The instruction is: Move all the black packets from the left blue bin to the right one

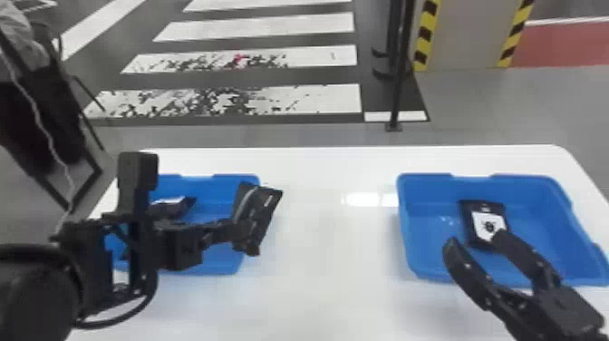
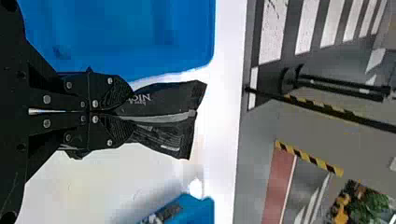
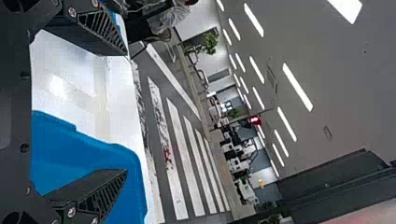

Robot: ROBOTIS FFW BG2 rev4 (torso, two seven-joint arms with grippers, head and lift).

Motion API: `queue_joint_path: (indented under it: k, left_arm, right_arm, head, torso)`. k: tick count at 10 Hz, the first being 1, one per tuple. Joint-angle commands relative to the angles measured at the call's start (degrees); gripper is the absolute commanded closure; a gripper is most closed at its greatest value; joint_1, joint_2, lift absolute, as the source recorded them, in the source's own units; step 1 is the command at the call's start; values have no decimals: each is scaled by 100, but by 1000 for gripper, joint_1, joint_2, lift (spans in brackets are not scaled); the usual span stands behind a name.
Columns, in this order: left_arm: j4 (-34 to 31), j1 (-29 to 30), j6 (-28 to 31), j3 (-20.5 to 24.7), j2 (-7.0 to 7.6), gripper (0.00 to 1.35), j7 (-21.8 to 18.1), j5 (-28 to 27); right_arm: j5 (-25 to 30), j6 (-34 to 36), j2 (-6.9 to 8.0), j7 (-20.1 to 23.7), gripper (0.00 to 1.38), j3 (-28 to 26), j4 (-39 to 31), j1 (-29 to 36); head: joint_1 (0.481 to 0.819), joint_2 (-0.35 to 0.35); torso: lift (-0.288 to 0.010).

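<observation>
Left blue bin [image 1: 226, 183]: one black packet [image 1: 168, 208] inside, partly behind the left arm. Left gripper [image 1: 244, 230]: fingers pinched on a second black packet [image 1: 262, 211], held tilted by the bin's right side. Right blue bin [image 1: 421, 195]: a third black packet [image 1: 469, 222] inside (white label showing). Right gripper [image 1: 474, 242]: fingers wide apart, nothing between, at the bin's near side.

Free room between blue bins [image 1: 409, 231]

White table [image 1: 326, 163], striped floor [image 1: 312, 54], ceiling lights [image 3: 297, 87]
</observation>
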Motion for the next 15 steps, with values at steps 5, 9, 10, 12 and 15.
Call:
queue_joint_path:
  k: [5, 9, 10, 12, 15]
  left_arm:
    - [-359, 219, -329, -756, -74, 1205, -180, 988]
    - [-359, 106, -301, -1019, -83, 1205, -197, 1285]
    - [-345, 78, -301, -1042, -83, 1205, -197, 1296]
    - [-317, 78, -301, -1065, -92, 1205, -197, 1319]
    - [-317, 64, -301, -1065, -92, 1205, -197, 1331]
  right_arm:
    - [-614, 303, -251, -5, 137, 759, 277, -775]
    - [-843, 444, -331, -5, 144, 1205, 544, -1239]
    - [-923, 444, -348, -5, 265, 1285, 586, -1310]
    - [-1403, 543, -366, 13, 1096, 1433, 811, -1352]
    - [-1563, 557, -366, 74, 1277, 1491, 854, -1352]
  head:
    - [695, 47]
    - [695, 32]
    - [695, 36]
    - [695, 51]
    - [695, 74]
  torso:
    - [-154]
    - [-154]
    - [-154]
    - [-154]
    - [-154]
